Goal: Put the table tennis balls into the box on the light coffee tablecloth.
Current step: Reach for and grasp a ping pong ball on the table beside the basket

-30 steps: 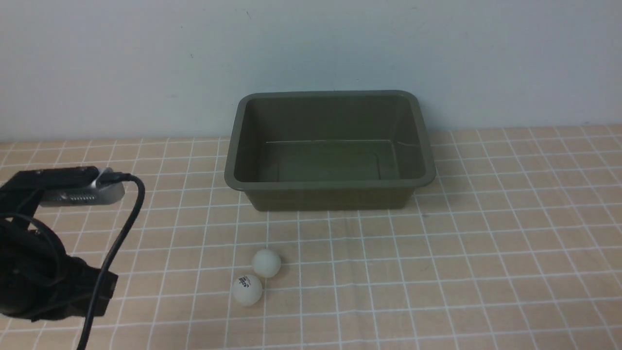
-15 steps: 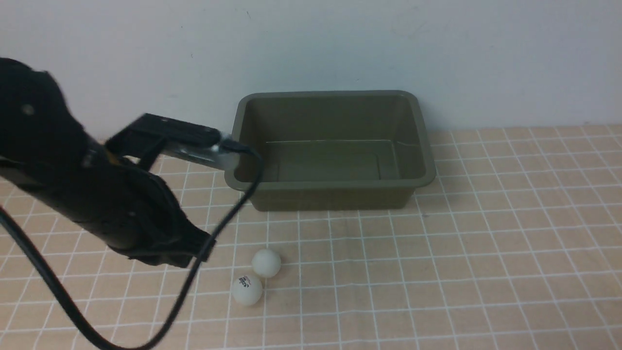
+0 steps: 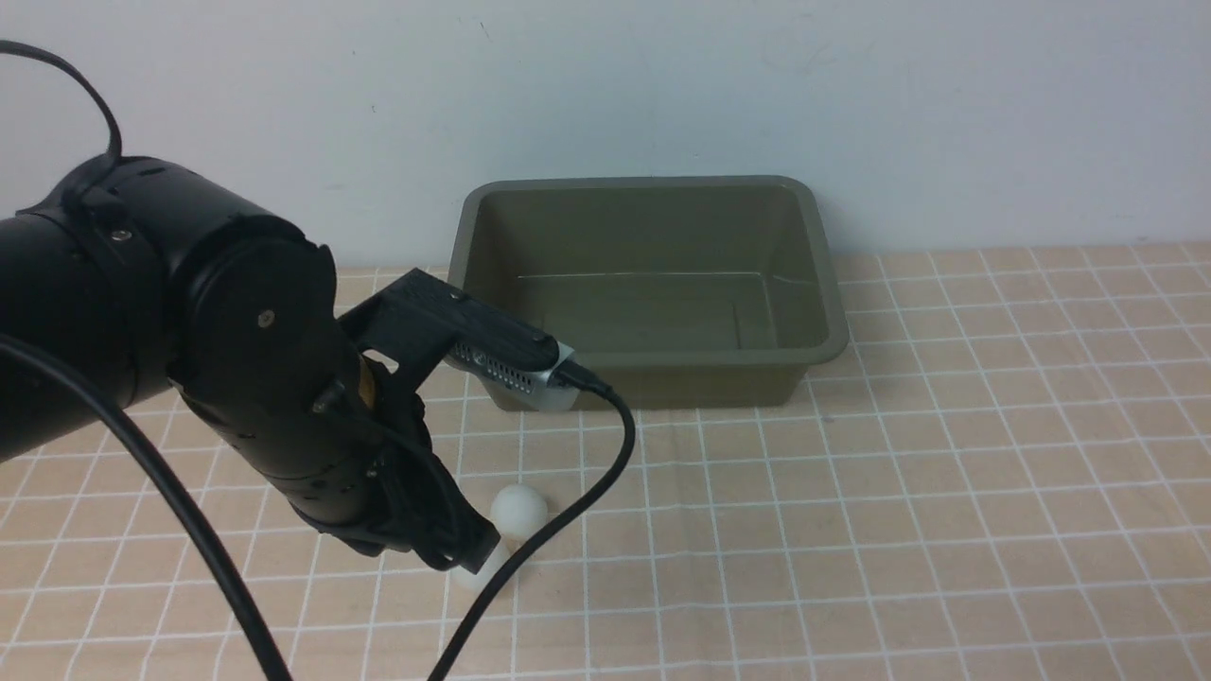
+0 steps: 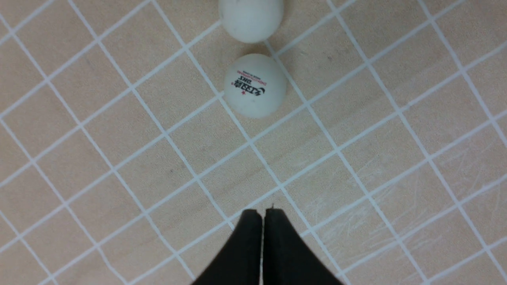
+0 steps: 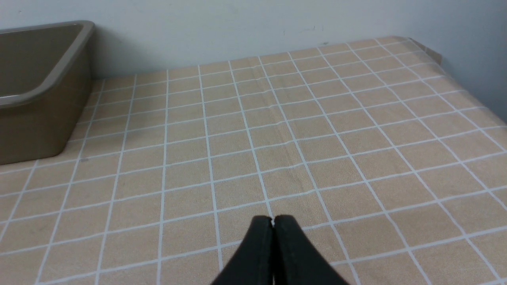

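Two white table tennis balls lie close together on the light coffee tablecloth (image 3: 946,473), in front of the olive-green box (image 3: 643,359). The plain ball (image 3: 522,505) shows whole in the front view; the logo ball (image 3: 478,575) is mostly hidden behind my left arm. In the left wrist view the logo ball (image 4: 254,86) and the plain ball (image 4: 251,18) lie ahead of my left gripper (image 4: 263,213), which is shut and empty above the cloth. My right gripper (image 5: 273,220) is shut and empty over bare cloth to the right of the box (image 5: 35,95). The box is empty.
A pale wall stands right behind the box. My left arm's black cable (image 3: 568,515) hangs in front of the balls. The cloth's far right edge (image 5: 455,75) shows in the right wrist view.
My left arm has swung in from the far left toward the middle and now hangs over the balls, covering most of the logo ball. The balls and the box have not moved.
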Controlling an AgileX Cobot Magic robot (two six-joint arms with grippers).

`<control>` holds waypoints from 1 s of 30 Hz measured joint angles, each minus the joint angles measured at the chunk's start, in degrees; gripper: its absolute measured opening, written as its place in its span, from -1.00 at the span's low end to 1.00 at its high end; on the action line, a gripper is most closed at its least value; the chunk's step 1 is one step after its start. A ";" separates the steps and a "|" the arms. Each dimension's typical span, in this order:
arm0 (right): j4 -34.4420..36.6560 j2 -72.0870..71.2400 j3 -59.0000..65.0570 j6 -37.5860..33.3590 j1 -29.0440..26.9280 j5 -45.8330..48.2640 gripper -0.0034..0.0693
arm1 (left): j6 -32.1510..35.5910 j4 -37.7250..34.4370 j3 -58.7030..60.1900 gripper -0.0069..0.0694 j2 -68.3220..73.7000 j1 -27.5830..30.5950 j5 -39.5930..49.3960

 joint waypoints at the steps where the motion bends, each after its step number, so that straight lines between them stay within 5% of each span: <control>1: 0.00 0.00 0.00 0.00 0.00 0.00 -0.95 | 0.44 0.00 0.00 -0.83 0.00 0.00 -0.05; 18: 0.00 0.00 0.00 0.00 0.00 0.00 -0.95 | 2.00 -0.75 -0.09 0.54 8.25 0.00 -9.33; 30: 0.00 0.00 0.00 0.00 0.00 0.00 -0.95 | 2.40 -0.42 -0.41 0.60 18.18 0.06 -13.79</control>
